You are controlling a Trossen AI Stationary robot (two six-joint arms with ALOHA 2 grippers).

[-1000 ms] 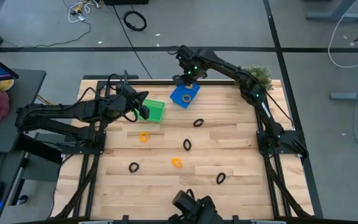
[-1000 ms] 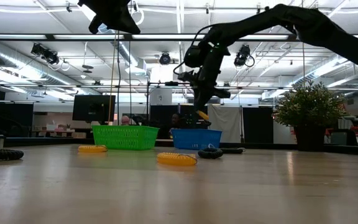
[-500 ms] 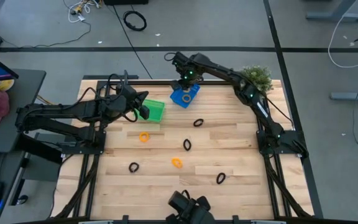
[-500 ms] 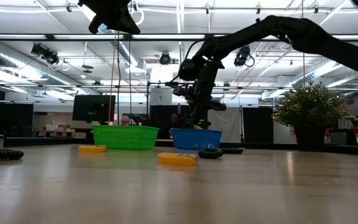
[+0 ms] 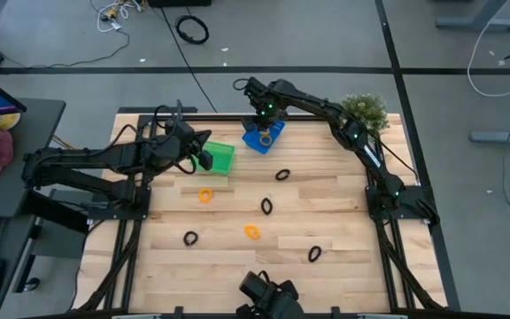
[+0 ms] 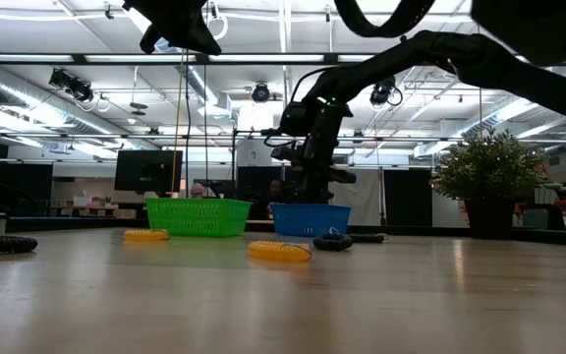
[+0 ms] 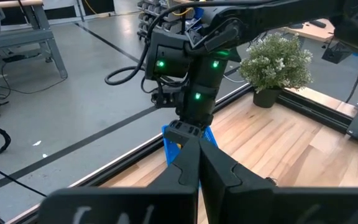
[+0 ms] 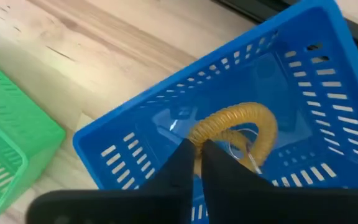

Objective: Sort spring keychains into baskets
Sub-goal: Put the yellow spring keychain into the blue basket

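The pale wooden plank tabletop (image 5: 326, 213) carries everything. The right arm reaches across its far edge, and its right hand (image 5: 263, 124) hangs over the bright blue square plastic basket (image 5: 265, 137); in the right wrist view its dark fingers (image 8: 182, 163) stand almost together around the coil of an orange spring keychain (image 8: 241, 127), which lies inside that basket, though I cannot tell whether they grip it. The left arm waits at the tabletop's left side, its left hand (image 5: 204, 155) closed and empty beside the bright green square plastic basket (image 5: 220, 157), which sits near the blue one. A small potted green plant (image 5: 366, 108) stands at the far right corner. On the open wood lie two more orange coiled keychains (image 5: 204, 195) (image 5: 251, 232) and four black coiled keychains (image 5: 282, 175) (image 5: 266, 206) (image 5: 190, 237) (image 5: 314, 254), all well apart from both baskets.
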